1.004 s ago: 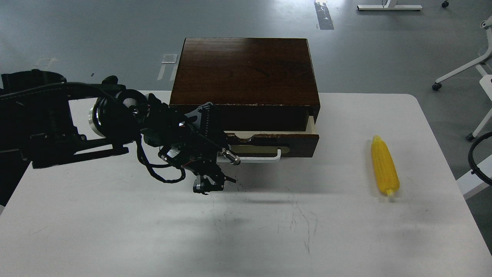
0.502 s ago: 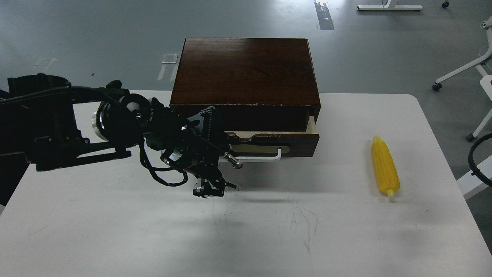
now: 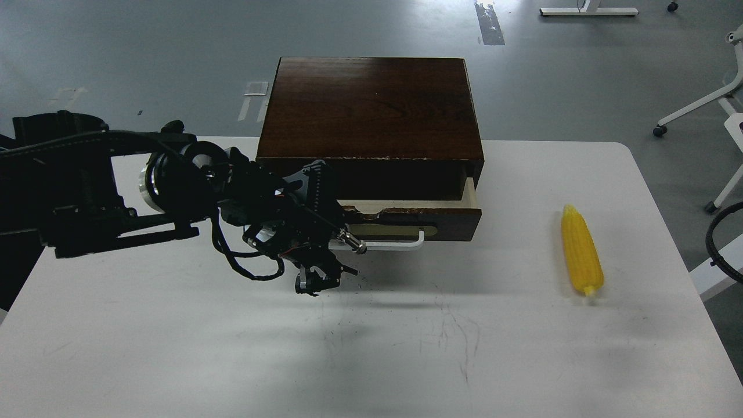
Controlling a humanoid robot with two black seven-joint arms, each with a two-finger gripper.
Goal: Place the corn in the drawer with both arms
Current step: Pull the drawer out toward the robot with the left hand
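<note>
The corn [image 3: 581, 253] lies on the white table [image 3: 406, 348] at the right, lengthwise, well apart from the box. The dark brown box [image 3: 371, 107] stands at the table's back middle. Its drawer [image 3: 441, 219] is pulled out a little, showing a pale inner side at the right. My left arm comes in from the left, and my left gripper [image 3: 322, 278] is at the left end of the white bar handle [image 3: 395, 244], hiding that end. It is dark and its fingers cannot be told apart. My right gripper is out of view.
A black cable loop [image 3: 720, 244] shows at the right edge beside the table. White chair legs on castors [image 3: 691, 113] stand on the grey floor beyond the table's right side.
The left arm shifted slightly right, then held at the handle. The drawer front and handle have come a little further out towards me. The corn has not moved.
</note>
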